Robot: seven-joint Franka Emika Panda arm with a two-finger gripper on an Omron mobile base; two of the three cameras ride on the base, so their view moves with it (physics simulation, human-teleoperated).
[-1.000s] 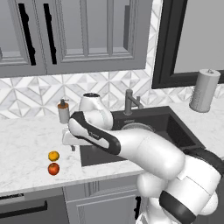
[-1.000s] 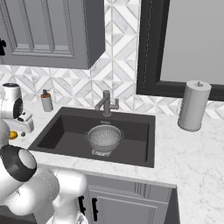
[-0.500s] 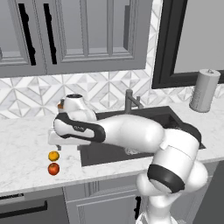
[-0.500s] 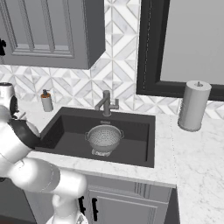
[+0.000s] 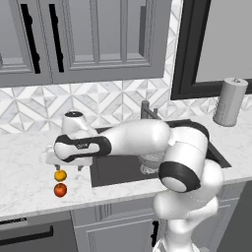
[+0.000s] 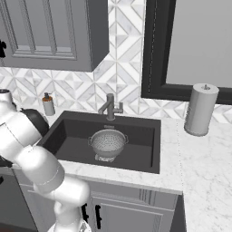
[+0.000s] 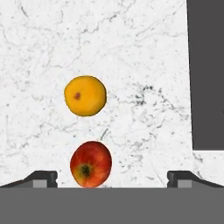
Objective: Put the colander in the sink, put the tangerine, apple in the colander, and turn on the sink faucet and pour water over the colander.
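The tangerine (image 7: 85,96) and the red apple (image 7: 90,163) lie one behind the other on the white marble counter, left of the sink (image 5: 118,170). My gripper (image 7: 111,178) hangs open above them, its fingertips (image 7: 43,178) spread wide with the apple between and below them, nothing held. From the left base the gripper (image 5: 66,165) sits just above the tangerine (image 5: 60,175) and apple (image 5: 60,190). The colander (image 6: 108,141) stands upright in the sink (image 6: 145,149) over the drain, below the faucet (image 6: 110,106). The arm partly hides the colander (image 5: 147,166) in the left base view.
A small soap dispenser (image 6: 48,105) stands at the sink's back left corner. A paper towel roll (image 6: 200,108) stands on the counter to the right. The sink's dark edge (image 7: 205,74) runs along the right of the hand view. Cabinets hang overhead.
The arm has swung left from over the sink and lowered its hand to just above the two fruits on the counter. Fruits and colander have not moved.
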